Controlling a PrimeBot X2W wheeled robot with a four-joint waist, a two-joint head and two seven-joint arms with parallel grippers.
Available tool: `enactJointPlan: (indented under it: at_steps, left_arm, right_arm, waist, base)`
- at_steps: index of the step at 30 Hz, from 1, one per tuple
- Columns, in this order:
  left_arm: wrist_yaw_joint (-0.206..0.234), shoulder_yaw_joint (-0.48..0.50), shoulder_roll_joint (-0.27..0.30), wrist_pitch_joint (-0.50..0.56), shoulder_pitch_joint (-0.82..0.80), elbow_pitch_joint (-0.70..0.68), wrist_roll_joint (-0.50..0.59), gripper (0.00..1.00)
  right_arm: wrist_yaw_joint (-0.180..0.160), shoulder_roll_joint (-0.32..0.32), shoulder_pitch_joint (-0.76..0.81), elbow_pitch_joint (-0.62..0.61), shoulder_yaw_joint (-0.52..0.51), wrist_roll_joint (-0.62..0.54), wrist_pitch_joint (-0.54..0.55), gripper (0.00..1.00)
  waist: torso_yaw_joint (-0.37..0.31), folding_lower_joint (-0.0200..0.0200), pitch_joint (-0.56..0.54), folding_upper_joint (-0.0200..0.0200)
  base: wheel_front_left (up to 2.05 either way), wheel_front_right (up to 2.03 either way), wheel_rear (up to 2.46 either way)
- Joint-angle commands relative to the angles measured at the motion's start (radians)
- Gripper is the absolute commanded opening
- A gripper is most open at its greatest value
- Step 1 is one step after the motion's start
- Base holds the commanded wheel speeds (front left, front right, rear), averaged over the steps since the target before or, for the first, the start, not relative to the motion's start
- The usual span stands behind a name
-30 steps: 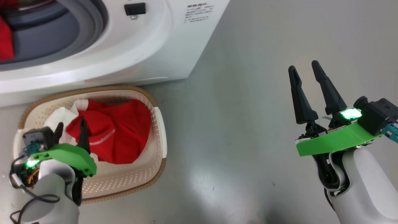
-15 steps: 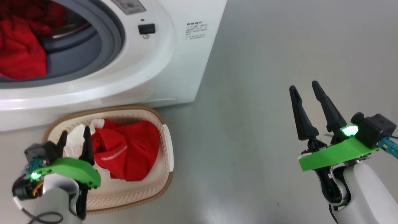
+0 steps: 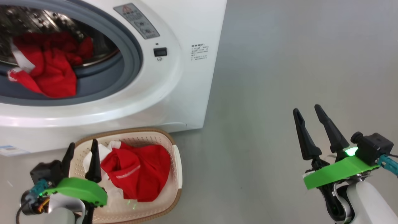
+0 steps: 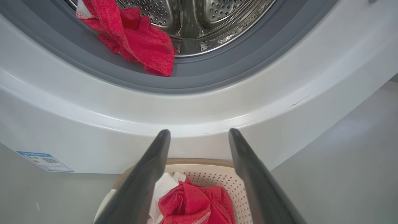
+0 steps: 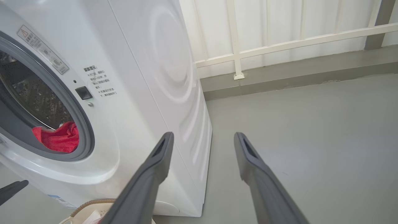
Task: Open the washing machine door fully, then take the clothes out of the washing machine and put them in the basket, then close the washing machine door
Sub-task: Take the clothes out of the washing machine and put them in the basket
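The white washing machine (image 3: 174, 77) stands with its round opening uncovered; the washing machine door is out of view. Red clothes (image 3: 53, 71) with a white strip lie in the steel drum, spilling over the grey gasket (image 4: 133, 40). In front of it on the floor is the basket (image 3: 176, 168), holding a red garment (image 3: 136, 174) and a white cloth (image 3: 93, 158). My left gripper (image 3: 81, 149) is open and empty above the basket's left part, pointing at the machine (image 4: 199, 133). My right gripper (image 3: 307, 112) is open and empty over bare floor to the right (image 5: 203, 137).
The grey floor (image 3: 279, 77) stretches right of the machine. A wall with white rails (image 5: 279, 43) rises behind. A black latch (image 3: 160, 52) sits right of the opening, and a blue sticker (image 3: 9, 151) low on the front panel.
The head camera has tilted up, so more of the drum and its red clothes shows. Both grippers stay open. The left gripper has shifted toward the basket's left rim.
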Motion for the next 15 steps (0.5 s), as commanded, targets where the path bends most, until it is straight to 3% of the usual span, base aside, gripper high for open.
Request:
enactJointPlan:
  at_steps: [1, 15]
  left_arm:
    - [-0.005, 0.022, 0.019, -0.005, 0.029, -0.043, 0.005, 1.0]
    - [-0.006, -0.005, 0.007, -0.005, 0.187, -0.283, 0.038, 1.0]
  right_arm:
    - [0.006, -0.015, 0.021, -0.019, 0.013, 0.002, -0.006, 1.0]
    - [0.006, -0.035, 0.116, -0.014, 0.001, 0.003, -0.006, 1.0]
  waist:
    - [0.015, 0.0, -0.045, 0.0]
    - [0.031, 0.0, -0.16, 0.0]
  base:
    - [0.0, 0.0, 0.0]
    - [0.0, 0.0, 0.0]
